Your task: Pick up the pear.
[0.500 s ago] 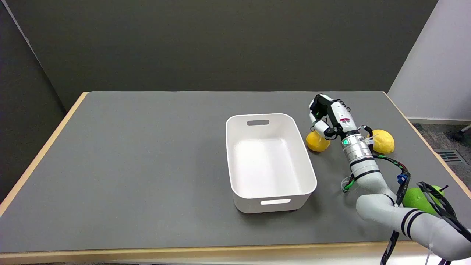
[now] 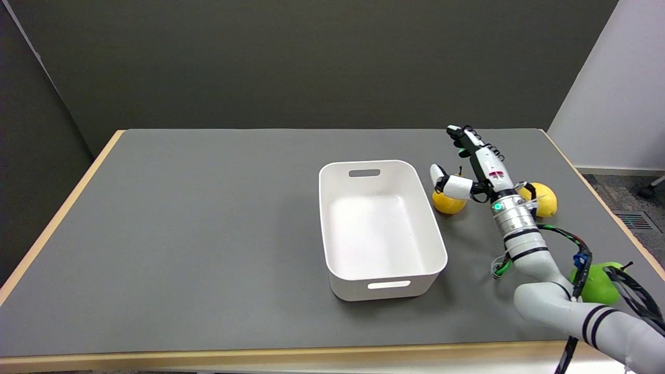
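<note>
Right hand (image 2: 475,166) was open, holding nothing. Fingers (image 2: 460,136) were stretched out straight, pointing toward the table's far edge. Thumb (image 2: 451,184) was splayed out to the picture's left, away from the rest of the hand. Hand sat over the right part of the table, at the end of the white right arm (image 2: 524,241) that came in from the lower right corner with black cables looped along it.

Thumb lay across the top of a small yellow fruit (image 2: 449,202) with a dark stem. In this view it overlapped the fruit; cannot tell if it touched it or hung above it. That fruit sat on the table just beside the right wall of the white bin (image 2: 382,228), near its far end.

A lemon (image 2: 543,200) lay on the other side of the wrist, partly hidden behind the arm.

The green pear (image 2: 597,284) was on the table near the right front corner, well apart from the hand, back by the elbow. Arm and cables covered part of it. Its stem pointed right.

Bin was rectangular, with a handle slot at each end, roughly mid-table. Grey table (image 2: 208,234) had a light wood edge.
</note>
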